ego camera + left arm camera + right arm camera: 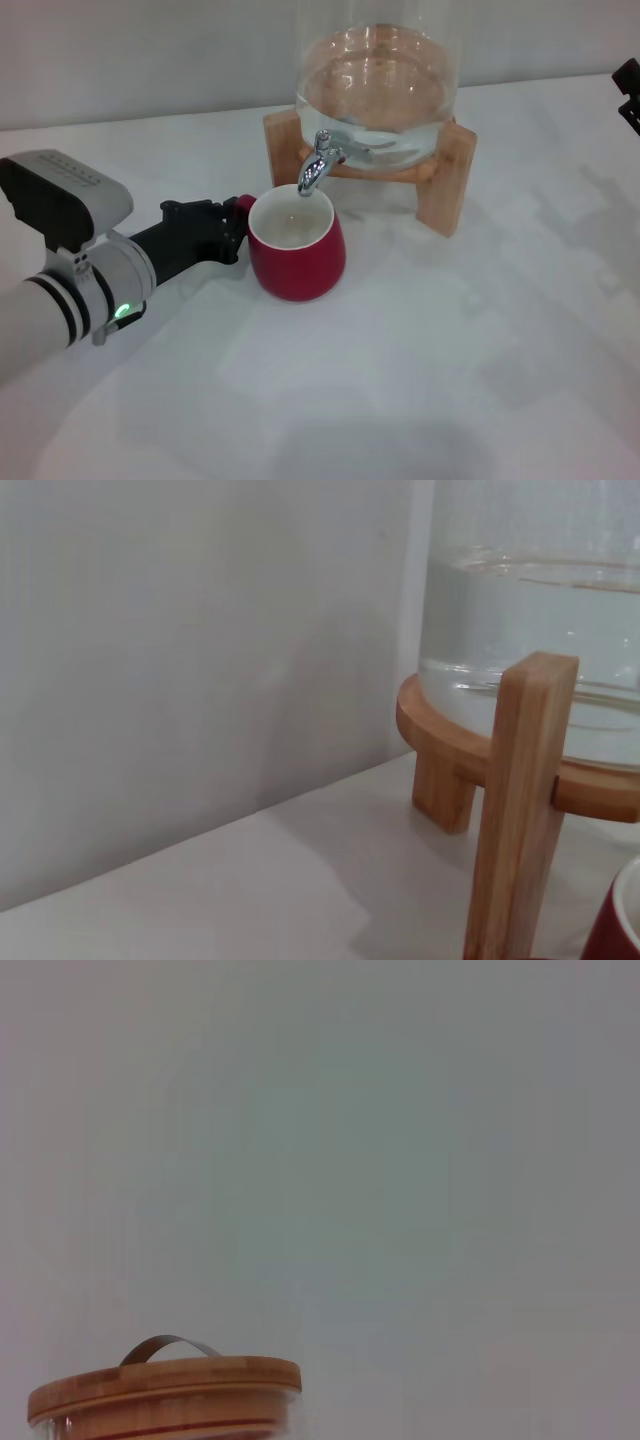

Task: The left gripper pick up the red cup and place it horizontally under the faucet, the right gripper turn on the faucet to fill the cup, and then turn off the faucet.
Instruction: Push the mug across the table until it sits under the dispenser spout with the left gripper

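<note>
Left gripper (pixel 232 228): black fingers closed on the handle side of the red cup (pixel 297 248), which stands upright on the white table (pixel 420 380) just ahead of the fingertips. Faucet (pixel 318 164): spout directly above the cup's mouth, fitted to a glass jar (pixel 378 80) on a wooden stand (pixel 445 180). Right gripper (pixel 629 88): far off at the right edge, fingers open
</note>
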